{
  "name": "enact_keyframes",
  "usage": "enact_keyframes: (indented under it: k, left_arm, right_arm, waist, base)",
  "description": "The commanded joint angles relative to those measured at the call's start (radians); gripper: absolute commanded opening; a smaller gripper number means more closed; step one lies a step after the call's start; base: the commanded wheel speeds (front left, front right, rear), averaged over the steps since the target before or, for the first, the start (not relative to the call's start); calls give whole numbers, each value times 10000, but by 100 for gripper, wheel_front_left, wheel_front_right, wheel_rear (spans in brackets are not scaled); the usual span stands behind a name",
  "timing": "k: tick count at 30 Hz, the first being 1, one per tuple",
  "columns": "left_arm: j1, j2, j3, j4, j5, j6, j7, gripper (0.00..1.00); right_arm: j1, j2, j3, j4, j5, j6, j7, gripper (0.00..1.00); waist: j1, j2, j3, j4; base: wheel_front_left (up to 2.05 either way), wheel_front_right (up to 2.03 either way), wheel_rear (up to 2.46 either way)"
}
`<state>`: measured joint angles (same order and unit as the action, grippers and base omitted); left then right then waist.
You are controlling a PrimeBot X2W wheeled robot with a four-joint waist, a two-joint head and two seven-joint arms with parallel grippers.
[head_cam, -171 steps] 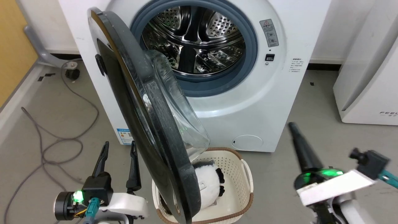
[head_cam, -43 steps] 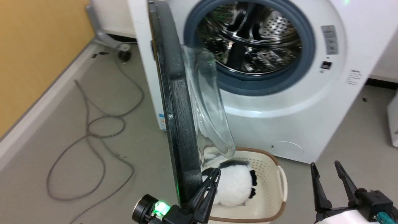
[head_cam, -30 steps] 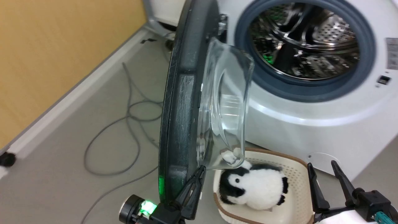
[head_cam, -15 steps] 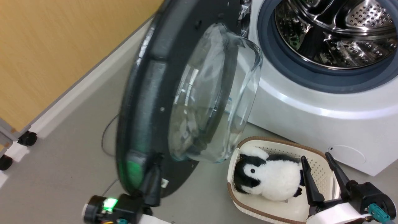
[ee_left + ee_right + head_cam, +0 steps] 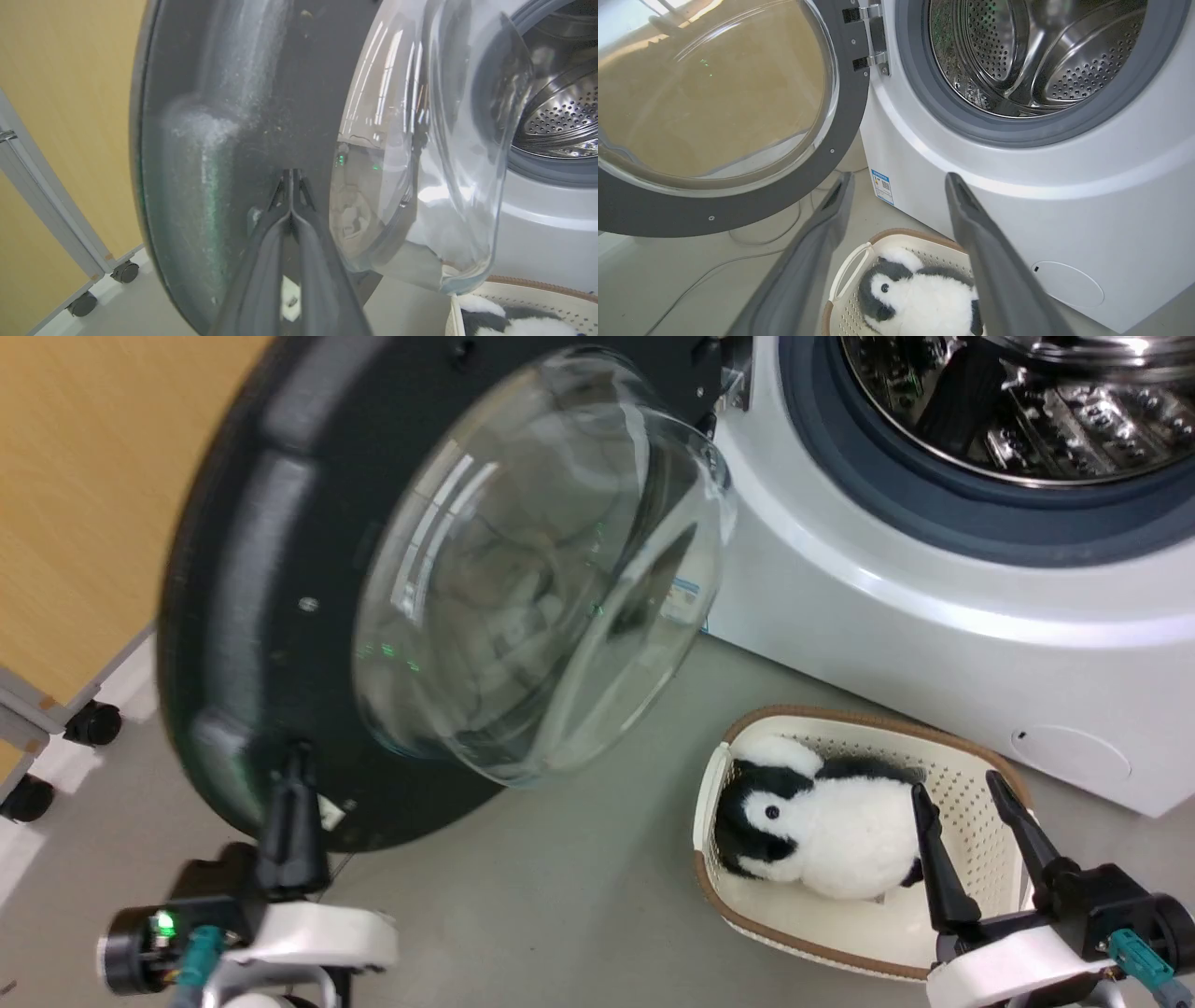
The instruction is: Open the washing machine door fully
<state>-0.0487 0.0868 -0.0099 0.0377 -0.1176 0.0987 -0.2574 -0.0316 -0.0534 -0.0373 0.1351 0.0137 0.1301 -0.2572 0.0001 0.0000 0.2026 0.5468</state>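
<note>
The washing machine door (image 5: pixel 271 579), black with a bulging glass bowl (image 5: pixel 532 569), stands swung far out to the left of the white washing machine (image 5: pixel 934 616), its inner face towards me. My left gripper (image 5: pixel 297 756) is shut, and its joined tips rest against the door's (image 5: pixel 224 140) inner black face low down, left of the glass. In the left wrist view my left gripper (image 5: pixel 290 175) holds nothing. My right gripper (image 5: pixel 962 793) is open above the basket, apart from the door (image 5: pixel 845 116). The steel drum (image 5: pixel 1017 56) lies open to view.
A cream basket (image 5: pixel 738 747) holding a plush penguin (image 5: pixel 822 831) sits on the floor before the machine, under my right gripper (image 5: pixel 899 179). A yellow wall (image 5: pixel 75 476) and a frame on castors (image 5: pixel 93 723) stand close behind the door. A grey cable (image 5: pixel 752 242) lies on the floor.
The door has swung from edge-on to wide open on the left, with my shut left gripper against its inner face. The camera has turned left. My right gripper is now open over the basket.
</note>
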Motion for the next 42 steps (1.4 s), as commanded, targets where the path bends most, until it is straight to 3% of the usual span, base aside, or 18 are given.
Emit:
enact_keyframes:
  k: [1, 12, 24, 42]
  left_arm:
    - [-204, 20, 174, 60, -38, 90, -44, 0]
    - [-1520, -116, 2243, 1420, -362, -275, -44, 0]
    - [-3255, 280, 4144, 3176, -125, -691, -44, 0]
    - [-4983, 1011, 5697, 5254, 102, -944, -44, 0]
  right_arm:
    - [-166, 32, -9, -41, -84, 6, -45, 100]
    - [-623, 32, 30, -70, -493, 6, -45, 100]
    - [-1217, -55, 130, -28, -755, 6, -46, 100]
    - [-1482, -233, 42, -24, -752, 6, -46, 100]
  waist:
    - [-1, 0, 92, -61]
    - [-1, 0, 791, -398]
    - [-1, 0, 1622, -944]
    - [-1, 0, 2270, -1480]
  base:
    - [0, 0, 0]
    - [0, 0, 0]
    - [0, 0, 0]
    - [0, 0, 0]
